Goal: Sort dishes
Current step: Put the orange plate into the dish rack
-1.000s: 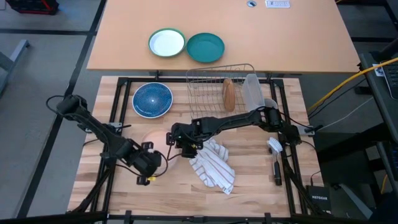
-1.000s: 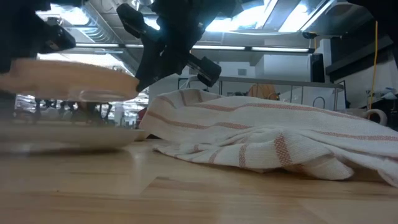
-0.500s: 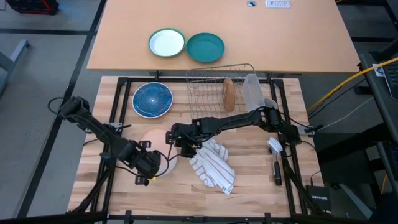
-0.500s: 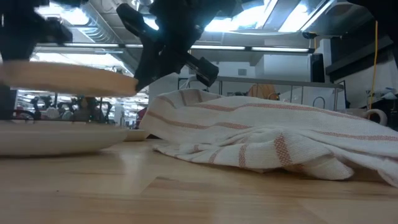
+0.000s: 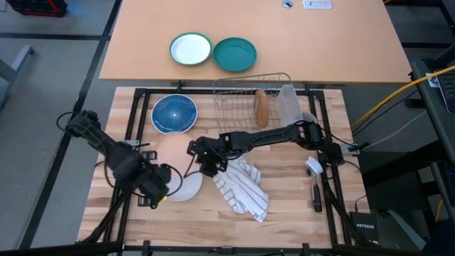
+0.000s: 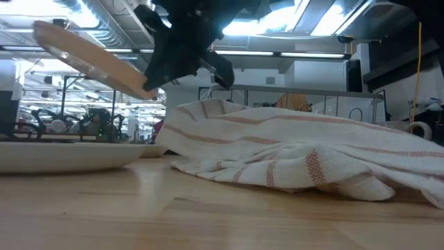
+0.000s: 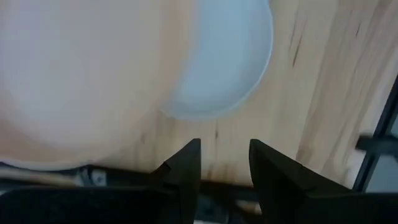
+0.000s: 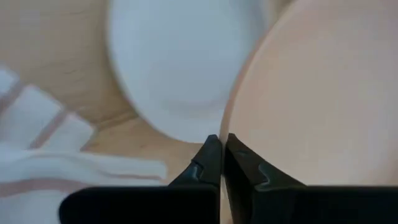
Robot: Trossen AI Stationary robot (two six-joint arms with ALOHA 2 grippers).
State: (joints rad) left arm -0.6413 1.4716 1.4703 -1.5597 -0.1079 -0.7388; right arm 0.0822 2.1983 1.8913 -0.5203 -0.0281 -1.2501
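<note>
Right tool [image 5: 201,158] clamped on tan plate [image 5: 169,148] rim
Plate tilted above white plate [image 5: 185,187]; left tool [image 5: 158,186], fingers apart, just beside it

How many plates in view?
5: green-rimmed plate and teal plate on far table, blue plate, tan plate in right gripper, white plate beneath.
</note>
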